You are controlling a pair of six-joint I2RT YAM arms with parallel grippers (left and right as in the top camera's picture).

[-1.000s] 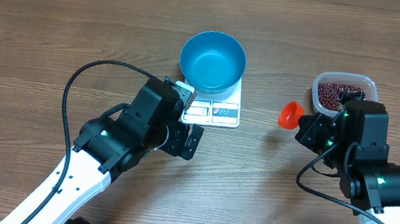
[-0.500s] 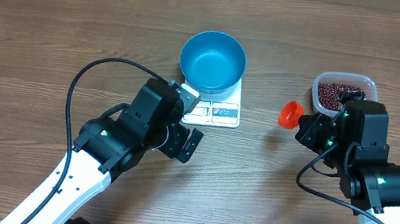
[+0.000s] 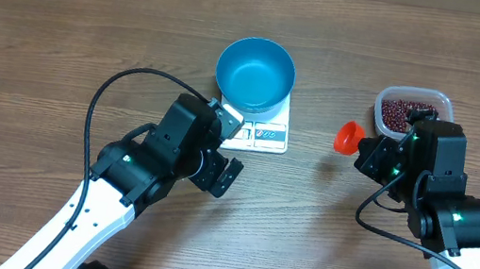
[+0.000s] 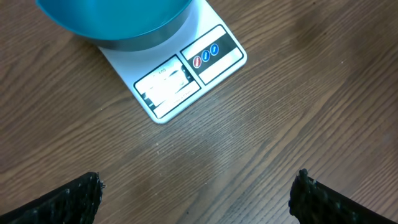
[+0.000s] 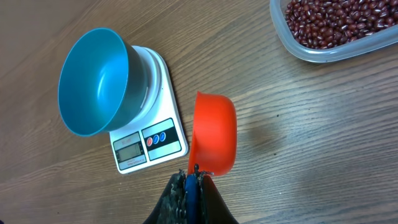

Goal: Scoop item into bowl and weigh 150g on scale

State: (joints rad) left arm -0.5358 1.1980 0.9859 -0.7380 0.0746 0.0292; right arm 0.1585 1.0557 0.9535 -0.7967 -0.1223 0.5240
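Plain wood-grain table [image 3: 46, 29]. A deep bright-blue bowl [image 3: 255, 73] sits on the white scale [image 3: 265, 137]. To the scale's right, maroon beans [image 3: 404, 111] fill a clear tub [image 5: 323, 55]. The left gripper [image 4: 199, 194] gapes wide, and the right gripper [image 5: 191, 178] pinches an orange scoop [image 5: 215, 138].

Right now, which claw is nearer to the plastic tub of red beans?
Right. The right claw, shut on the orange scoop, is just beside the tub; the left claw, open, is on the far side of the scale from it.

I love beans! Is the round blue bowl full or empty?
Empty: the round blue bowl shows only bare blue inside, nothing in it.
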